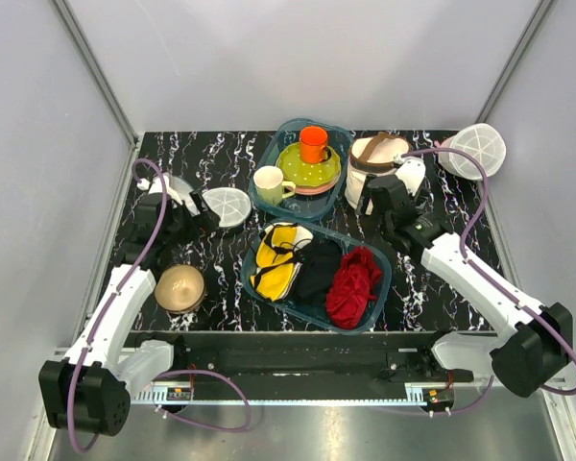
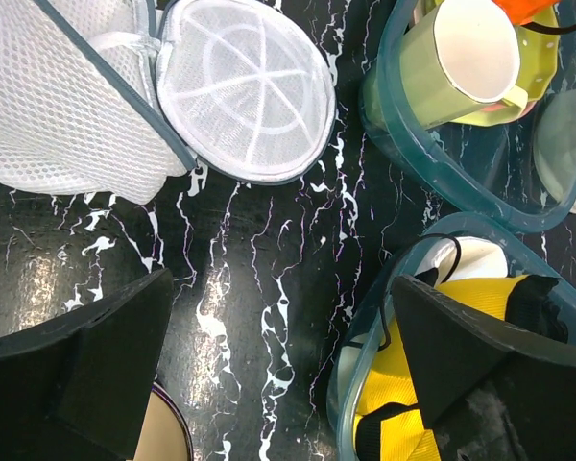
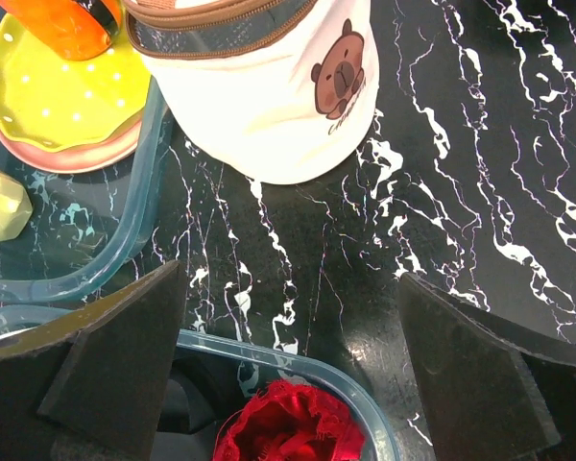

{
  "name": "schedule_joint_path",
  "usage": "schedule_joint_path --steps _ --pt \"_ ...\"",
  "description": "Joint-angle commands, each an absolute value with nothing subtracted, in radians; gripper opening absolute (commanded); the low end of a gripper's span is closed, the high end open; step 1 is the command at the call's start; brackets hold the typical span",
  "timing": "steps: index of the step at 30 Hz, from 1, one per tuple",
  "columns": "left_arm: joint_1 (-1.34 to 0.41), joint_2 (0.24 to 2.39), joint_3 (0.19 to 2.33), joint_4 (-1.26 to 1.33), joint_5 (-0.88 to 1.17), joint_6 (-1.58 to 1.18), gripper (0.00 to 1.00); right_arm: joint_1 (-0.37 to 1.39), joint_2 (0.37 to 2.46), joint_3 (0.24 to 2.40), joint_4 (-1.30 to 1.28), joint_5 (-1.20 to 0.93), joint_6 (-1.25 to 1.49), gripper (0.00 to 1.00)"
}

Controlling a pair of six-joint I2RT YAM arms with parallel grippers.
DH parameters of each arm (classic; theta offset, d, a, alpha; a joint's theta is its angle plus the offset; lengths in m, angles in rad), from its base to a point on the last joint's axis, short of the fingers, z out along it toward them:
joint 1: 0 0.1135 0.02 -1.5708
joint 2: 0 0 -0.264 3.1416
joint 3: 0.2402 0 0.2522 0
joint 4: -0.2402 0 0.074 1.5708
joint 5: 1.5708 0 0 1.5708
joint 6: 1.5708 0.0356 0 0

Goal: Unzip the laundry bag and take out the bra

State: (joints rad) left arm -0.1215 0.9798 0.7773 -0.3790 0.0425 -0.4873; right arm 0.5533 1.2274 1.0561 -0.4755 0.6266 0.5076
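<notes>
The laundry bag [image 1: 478, 149], a white mesh pouch with pink trim, lies at the far right corner of the table, apart from both arms. It shows in neither wrist view. The bra is in the bin with the red cloth. My right gripper [image 1: 382, 204] [image 3: 293, 375] is open and empty, hovering over bare table between the cream bear basket [image 3: 269, 86] and the bin with the red cloth [image 3: 288, 427]. My left gripper [image 1: 194, 223] [image 2: 283, 375] is open and empty over bare table below the grey-trimmed mesh pouch [image 2: 58, 106] and its disc [image 2: 245, 91].
A tan dome [image 1: 180, 288] sits near the left arm. A teal bin [image 1: 269, 192] holds a green plate, an orange cup and a cream mug. A second bin [image 1: 379, 293] holds yellow, black and red cloths. Grey walls stand close round the table.
</notes>
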Motion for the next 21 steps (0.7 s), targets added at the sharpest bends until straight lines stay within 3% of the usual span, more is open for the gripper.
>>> schedule_joint_path --steps 1,13,15,16,18,21 --pt "-0.121 0.980 0.827 -0.351 0.083 -0.486 0.99 0.551 1.189 1.014 -0.411 0.640 0.534 1.00" --pt "-0.121 0.999 0.836 -0.362 0.184 -0.443 0.99 0.542 1.161 0.997 -0.387 0.695 0.467 1.00" --pt "-0.121 0.993 0.834 -0.359 0.208 -0.433 0.99 0.438 1.212 1.047 -0.388 0.632 0.427 1.00" --pt "-0.121 0.992 0.833 -0.360 0.215 -0.430 0.99 0.373 1.235 1.074 -0.393 0.463 0.431 1.00" --pt "-0.121 0.988 0.830 -0.361 0.227 -0.426 0.99 0.191 1.311 1.158 -0.408 0.332 0.483 1.00" --pt "-0.121 0.979 0.812 -0.354 0.229 -0.440 0.99 0.078 1.420 1.279 -0.408 0.313 0.534 0.99"
